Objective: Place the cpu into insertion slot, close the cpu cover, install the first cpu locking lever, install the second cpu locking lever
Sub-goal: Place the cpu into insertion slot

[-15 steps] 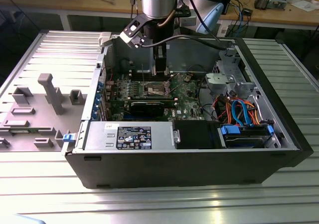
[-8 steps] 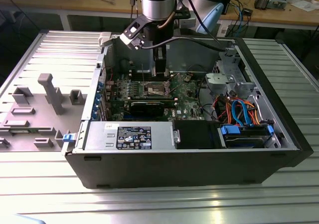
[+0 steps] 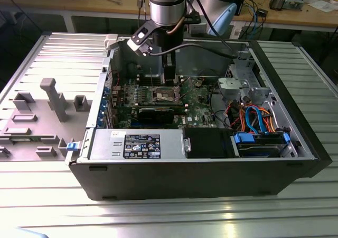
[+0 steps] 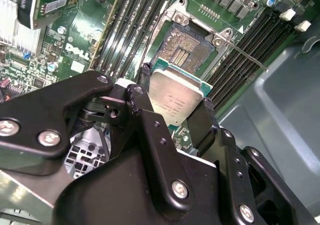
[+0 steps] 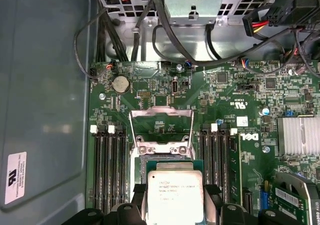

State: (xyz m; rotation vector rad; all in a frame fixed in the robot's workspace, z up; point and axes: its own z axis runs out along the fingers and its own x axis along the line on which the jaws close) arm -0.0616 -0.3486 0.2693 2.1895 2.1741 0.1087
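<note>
Here the tool [image 4: 175, 92] is clamped on the cpu [image 4: 176, 99], its black fingers [image 4: 200, 122] pressing two opposite edges of the chip, whose dull silver top faces the camera in both wrist views. The cpu hangs over the slot [image 4: 182, 47] and is not yet seated; part of the slot's tan contact field shows bare past the chip's edge. In the first wrist view the cover [image 5: 161, 113] stands swung open at the far side of the slot, with green board showing through its square window. In the second wrist view a thin lever [image 4: 245, 55] sticks out from one corner of the slot, unlatched. Long black memory slots [image 5: 107, 170] run along both flanks of the slot. In the exterior view the arm reaches down into the open case [image 3: 200, 180], with the tool [image 3: 169, 75] just above the slot. The case lies on its side on a ribbed metal surface [image 3: 42, 206].
</note>
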